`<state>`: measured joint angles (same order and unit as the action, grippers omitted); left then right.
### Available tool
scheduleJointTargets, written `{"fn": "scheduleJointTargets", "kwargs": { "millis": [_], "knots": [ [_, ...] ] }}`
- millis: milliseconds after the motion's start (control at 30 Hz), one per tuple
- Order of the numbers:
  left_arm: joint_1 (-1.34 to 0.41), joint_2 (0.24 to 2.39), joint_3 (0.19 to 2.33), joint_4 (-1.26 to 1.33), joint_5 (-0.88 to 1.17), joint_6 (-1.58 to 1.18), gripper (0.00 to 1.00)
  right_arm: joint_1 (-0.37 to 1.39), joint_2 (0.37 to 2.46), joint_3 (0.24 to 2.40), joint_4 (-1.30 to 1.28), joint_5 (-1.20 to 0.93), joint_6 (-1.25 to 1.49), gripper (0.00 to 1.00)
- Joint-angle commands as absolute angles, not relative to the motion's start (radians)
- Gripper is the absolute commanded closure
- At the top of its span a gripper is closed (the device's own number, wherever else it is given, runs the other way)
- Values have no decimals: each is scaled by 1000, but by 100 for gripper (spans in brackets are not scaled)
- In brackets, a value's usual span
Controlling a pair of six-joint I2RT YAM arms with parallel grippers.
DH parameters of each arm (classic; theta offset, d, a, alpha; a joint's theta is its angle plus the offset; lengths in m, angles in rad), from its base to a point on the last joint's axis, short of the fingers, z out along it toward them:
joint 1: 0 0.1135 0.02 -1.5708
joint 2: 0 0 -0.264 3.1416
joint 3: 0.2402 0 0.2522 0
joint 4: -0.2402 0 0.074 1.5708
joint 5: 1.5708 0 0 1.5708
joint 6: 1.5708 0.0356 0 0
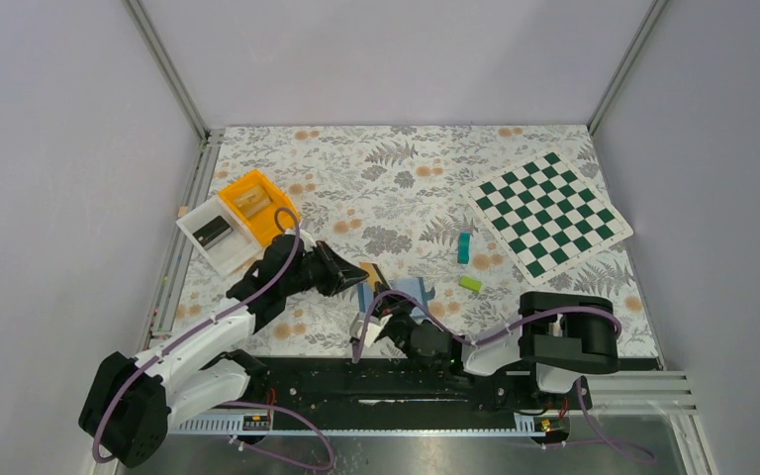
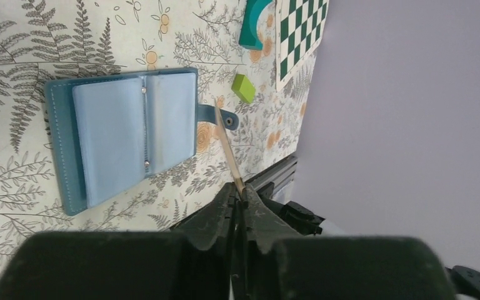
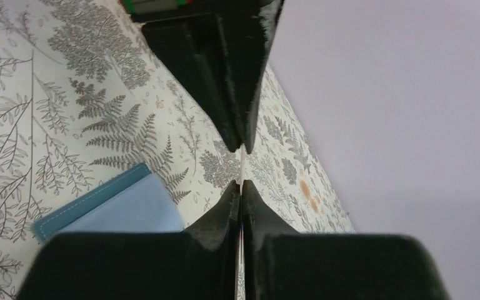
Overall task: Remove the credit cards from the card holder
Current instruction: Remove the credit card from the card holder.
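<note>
Lying open, the card holder [image 2: 125, 134] shows fully only from left wrist.

The left arm [image 1: 198, 361] and right arm [image 1: 495, 358] share one build: white link shells between bulky black joint housings, each trailed by a looping purple cable [image 1: 257, 287]. The left gripper [image 2: 238, 195] and right gripper [image 3: 240, 185] are matte black, their wedge-shaped fingers [image 2: 215, 219] tapering to narrow tips. Behind the fingers sits a broad, flat-topped black block [image 2: 131, 262].
</note>
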<state>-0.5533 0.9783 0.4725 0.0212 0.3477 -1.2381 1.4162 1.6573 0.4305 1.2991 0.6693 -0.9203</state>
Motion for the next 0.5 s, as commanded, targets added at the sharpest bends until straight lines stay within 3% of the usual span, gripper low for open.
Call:
{"fn": "scheduleJointTargets", "kwargs": {
  "millis": [0,67,133,267,467],
  "knots": [
    [-551,942,510,31,333,-1184,82,1438,1596,466,1337,751,-829,100],
    [-546,938,554,4,335,-1105,60,1435,1479,469,1116,708,-666,100],
    [-543,942,627,-111,326,-973,44,1423,1356,486,879,640,-501,100],
    [-535,940,780,-282,269,-754,39,1283,1144,539,480,383,-70,100],
    [-497,821,733,-145,422,-631,42,1053,1009,498,377,65,217,100]
  ]
}}
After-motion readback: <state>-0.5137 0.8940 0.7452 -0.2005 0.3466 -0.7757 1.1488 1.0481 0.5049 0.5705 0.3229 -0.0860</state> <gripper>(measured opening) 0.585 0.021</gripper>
